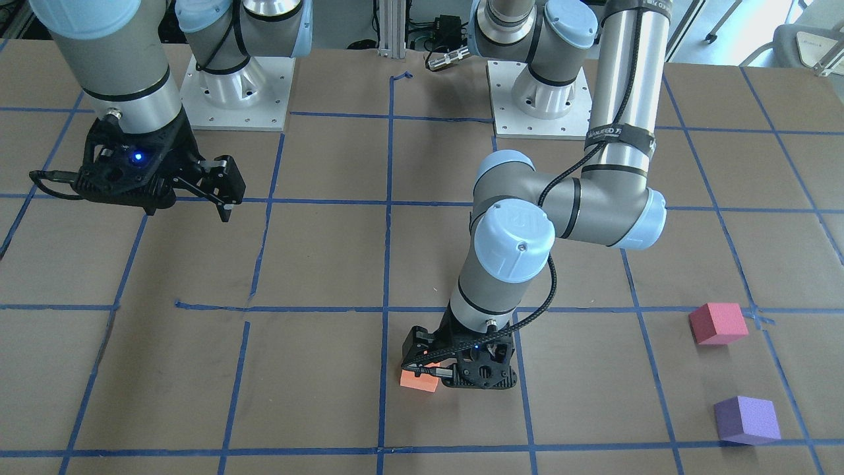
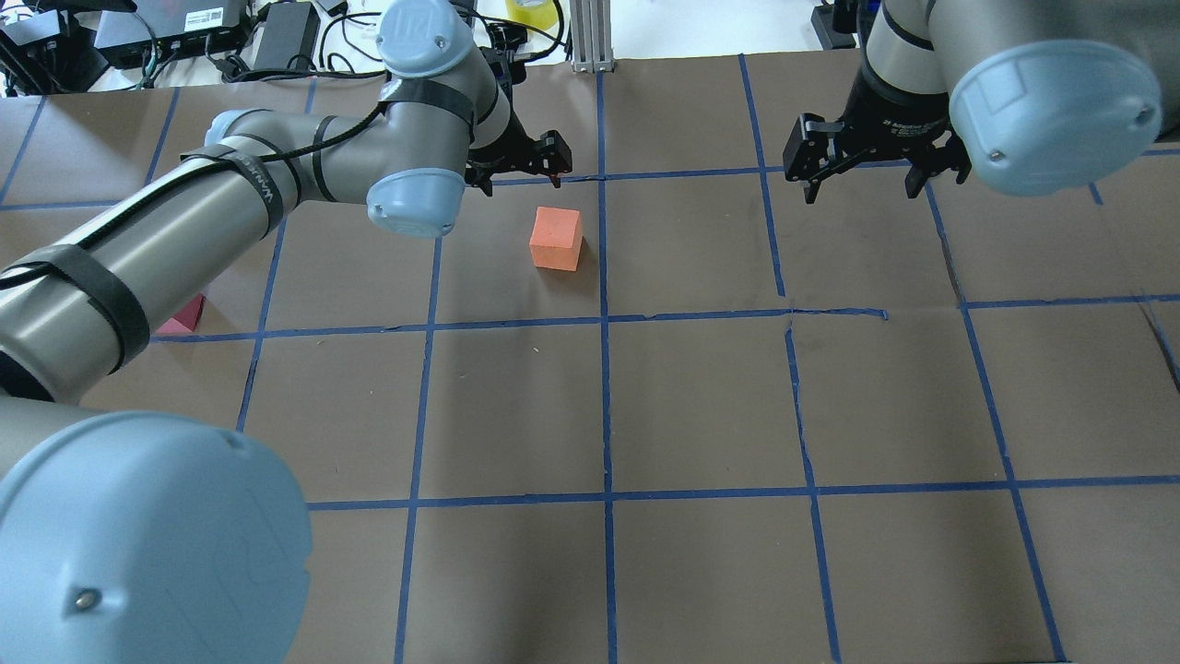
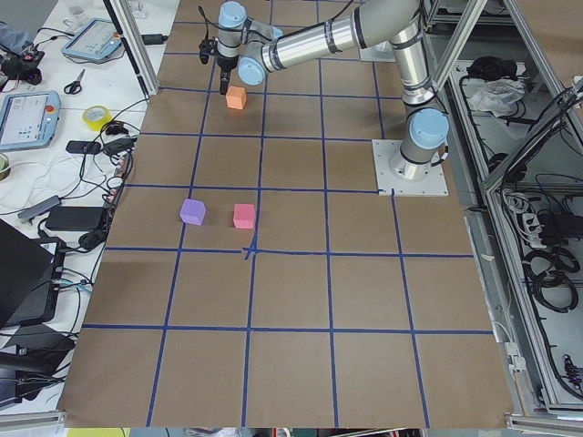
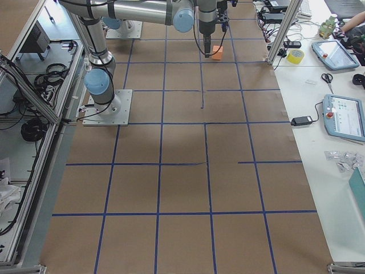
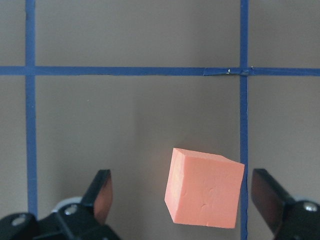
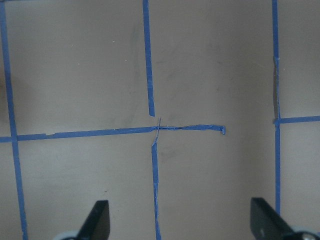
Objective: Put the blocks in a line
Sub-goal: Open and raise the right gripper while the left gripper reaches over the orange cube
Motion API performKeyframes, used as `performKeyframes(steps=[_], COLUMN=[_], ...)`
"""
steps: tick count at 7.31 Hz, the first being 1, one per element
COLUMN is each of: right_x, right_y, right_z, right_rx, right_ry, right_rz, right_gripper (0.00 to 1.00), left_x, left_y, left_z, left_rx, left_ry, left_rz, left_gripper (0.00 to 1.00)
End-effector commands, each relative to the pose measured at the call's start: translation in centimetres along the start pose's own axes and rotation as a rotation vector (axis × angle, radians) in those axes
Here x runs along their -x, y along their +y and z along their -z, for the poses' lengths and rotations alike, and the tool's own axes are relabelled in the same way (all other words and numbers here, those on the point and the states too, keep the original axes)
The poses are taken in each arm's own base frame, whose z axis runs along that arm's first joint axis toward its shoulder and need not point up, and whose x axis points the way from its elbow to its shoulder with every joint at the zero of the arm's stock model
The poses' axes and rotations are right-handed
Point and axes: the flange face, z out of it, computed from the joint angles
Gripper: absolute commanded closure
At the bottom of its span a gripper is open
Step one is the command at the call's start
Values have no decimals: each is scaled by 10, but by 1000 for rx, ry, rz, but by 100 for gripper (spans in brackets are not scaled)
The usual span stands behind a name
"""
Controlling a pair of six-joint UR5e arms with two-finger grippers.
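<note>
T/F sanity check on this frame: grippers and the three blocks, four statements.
1. The left gripper is shut on the orange block. False: it is open, with the block on the table below its fingers.
2. The right gripper is open and empty. True.
3. The purple block sits on top of the pinkish-red block. False: both rest on the table, apart.
4. The orange block lies apart from the other two. True.
</note>
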Motion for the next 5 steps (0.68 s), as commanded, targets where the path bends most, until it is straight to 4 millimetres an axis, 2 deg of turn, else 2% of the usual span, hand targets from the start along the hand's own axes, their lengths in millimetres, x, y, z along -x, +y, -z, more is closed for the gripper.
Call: performKeyframes(steps=[1,2,3,4,5], right_x=[8,7,7,4,5], right_y=[13,16,26,27,28], right_z=[13,15,25,25,25], right_rx=[18,18,3,10,11], right_ry=[-99,-98,-99,-95,-95], right_rz=[2,4,30,37,39], right_gripper=[0,0,0,0,0], left_x=[-15,-14,-14,-14,-15], left_y=[7,10,13,17,18], left_z=[-27,-40,-51,-64,-66], left_rx=[34,53,70,94,100], left_ry=[-1,-5,-7,0,22], left_rz=[-27,-14,-15,-11,-9], left_gripper=[0,0,0,0,13])
